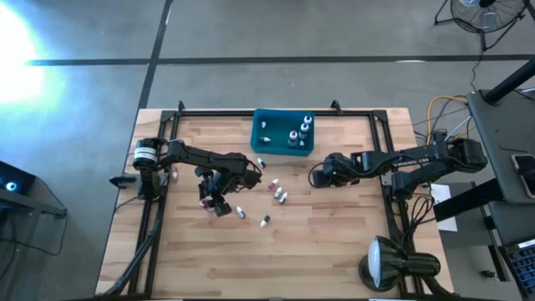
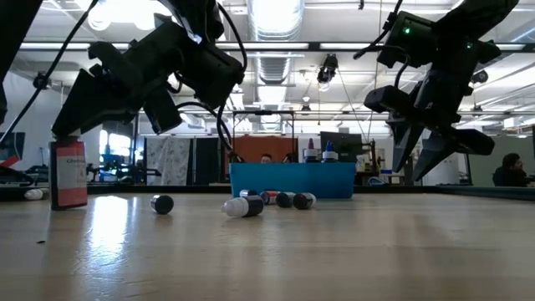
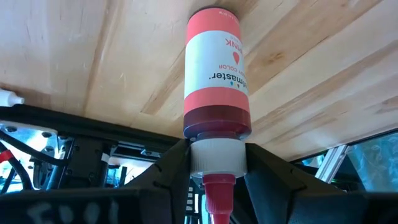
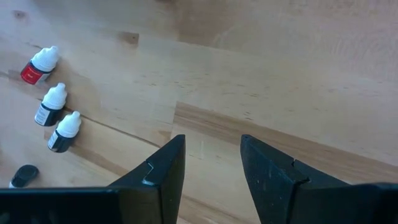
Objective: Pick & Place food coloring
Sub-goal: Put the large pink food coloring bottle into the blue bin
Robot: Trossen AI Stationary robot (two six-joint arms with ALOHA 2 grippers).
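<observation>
My left gripper is shut on a pink food coloring bottle with a white collar and a red nozzle; in the low view the bottle stands near the table's left side. Several tiny food coloring bottles with white caps lie on their sides mid-table, and three of them show in the right wrist view. More bottles stand in the teal bin at the far edge. My right gripper hangs open above bare wood to the right of the scattered bottles, touching nothing. My left gripper pinches the pink bottle by its white collar just below the nozzle, one finger on each side. The fingers come from above, slanting down. The bottle stands about upright below them, with its base at the table top; whether it rests there I cannot tell.
A dark bottle and a whitish one lie in front of the bin in the low view. A black frame rail borders the table. A lamp sits at the near right corner. Open wood lies toward the near edge.
</observation>
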